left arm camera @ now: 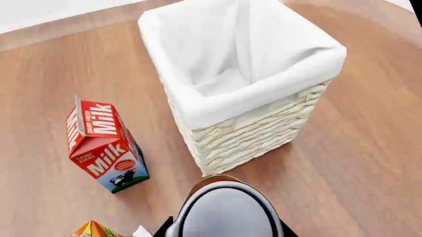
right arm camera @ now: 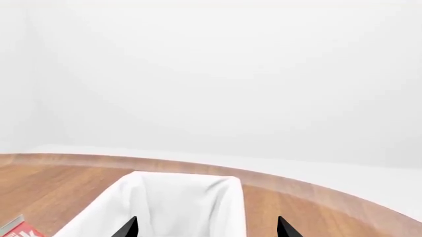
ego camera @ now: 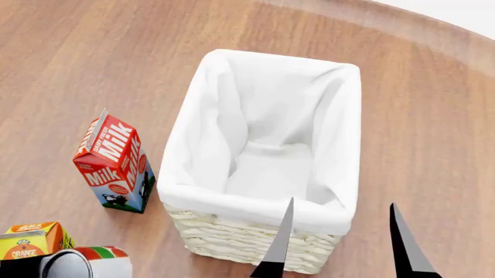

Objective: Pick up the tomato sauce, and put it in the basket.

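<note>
The tomato sauce (left arm camera: 228, 212) fills the bottom of the left wrist view, with its pale silvery top facing the camera and a strip of red and green label at its far edge. My left gripper (left arm camera: 226, 224) is shut on it, a black finger showing on each side. In the head view the can (ego camera: 97, 260) hangs tilted at the bottom left, short of the basket's near left corner. The basket (ego camera: 255, 240), cream wicker with a white cloth lining, stands in the middle and holds nothing. My right gripper (ego camera: 342, 204) is open over the basket's near right rim.
A red and blue milk carton (ego camera: 112, 162) stands upright to the left of the basket. An orange juice carton (ego camera: 31, 238) sits at the bottom left, close to the held can. The round wooden table's edge (ego camera: 433, 29) curves past the far right.
</note>
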### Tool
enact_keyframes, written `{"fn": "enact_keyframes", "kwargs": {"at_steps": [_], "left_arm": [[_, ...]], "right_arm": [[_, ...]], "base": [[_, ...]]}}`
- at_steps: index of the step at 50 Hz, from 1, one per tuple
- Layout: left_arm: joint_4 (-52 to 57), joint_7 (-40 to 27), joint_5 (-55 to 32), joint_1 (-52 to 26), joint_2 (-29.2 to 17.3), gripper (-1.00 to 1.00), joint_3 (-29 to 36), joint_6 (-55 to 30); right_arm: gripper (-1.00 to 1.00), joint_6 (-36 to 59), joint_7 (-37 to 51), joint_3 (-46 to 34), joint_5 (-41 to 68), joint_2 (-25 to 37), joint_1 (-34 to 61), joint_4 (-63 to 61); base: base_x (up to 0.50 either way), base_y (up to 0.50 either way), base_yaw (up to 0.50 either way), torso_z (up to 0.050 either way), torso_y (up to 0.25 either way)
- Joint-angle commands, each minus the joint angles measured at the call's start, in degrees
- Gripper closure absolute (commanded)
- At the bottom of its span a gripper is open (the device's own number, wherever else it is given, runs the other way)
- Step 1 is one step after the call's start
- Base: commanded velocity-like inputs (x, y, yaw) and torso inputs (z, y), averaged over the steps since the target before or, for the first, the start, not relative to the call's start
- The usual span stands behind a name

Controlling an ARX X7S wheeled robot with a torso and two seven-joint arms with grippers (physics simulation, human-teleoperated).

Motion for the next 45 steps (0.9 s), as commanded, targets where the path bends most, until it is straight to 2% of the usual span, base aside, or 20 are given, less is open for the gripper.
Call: {"fn": "enact_keyframes", "kwargs": {"at_steps": [1,3,4,8,14,22,26,31,34,45], "left_arm": [[-5.80,-6.04,-14.90,-25.58,5.82,1.00,2.84,-5.79],[-6.83,-6.65,-15.70,-29.82,7.32,1.00,3.66,-7.23],[-8.71,-7.03,-16.72,-34.42,9.12,1.00,4.66,-8.65],[-13.27,-6.43,-16.33,-41.63,12.90,1.00,6.64,-11.76],[-19.39,-2.63,-12.62,-47.82,17.51,1.00,8.07,-15.38],[-30.85,8.19,-2.78,-56.80,25.88,1.00,10.11,-20.08],[-34.04,12.22,2.10,-59.29,28.48,1.00,11.18,-20.70],[-38.96,20.34,9.50,-62.19,31.23,1.00,13.40,-20.84],[-46.09,25.88,11.78,-67.71,34.27,1.00,14.99,-22.18],[-60.33,40.89,24.48,-71.88,41.35,1.00,22.42,-17.07]], "right_arm": [[-1.00,0.24,0.11,-0.38,-0.16,-0.02,0.22,-0.21],[-1.00,0.13,0.07,-0.61,-0.33,-0.13,0.20,-0.04],[-1.00,-0.01,0.04,-0.70,-0.39,-0.12,0.08,0.01],[-1.00,0.01,0.23,-0.39,-0.20,0.10,-0.05,-0.26],[-1.00,-0.72,0.05,-0.82,-0.56,-0.08,-0.32,0.32],[-1.00,-0.09,0.29,-1.36,-0.87,-0.14,-0.17,-0.19],[-1.00,0.33,0.46,-1.61,-0.95,-0.20,-0.09,-0.51],[-1.00,0.74,0.31,-2.23,-1.12,-0.56,0.49,-0.36],[-1.00,0.84,0.26,-2.29,-1.06,-0.62,0.69,-0.26],[-1.00,1.64,0.44,-2.61,-1.11,-0.66,1.28,-0.69]], "base": [[0.00,0.00,0.00,0.000,0.000],[0.00,0.00,0.00,0.000,0.000],[0.00,0.00,0.00,0.000,0.000],[0.00,0.00,0.00,0.000,0.000],[0.00,0.00,0.00,0.000,0.000],[0.00,0.00,0.00,0.000,0.000],[0.00,0.00,0.00,0.000,0.000],[0.00,0.00,0.00,0.000,0.000],[0.00,0.00,0.00,0.000,0.000],[0.00,0.00,0.00,0.000,0.000]]}}
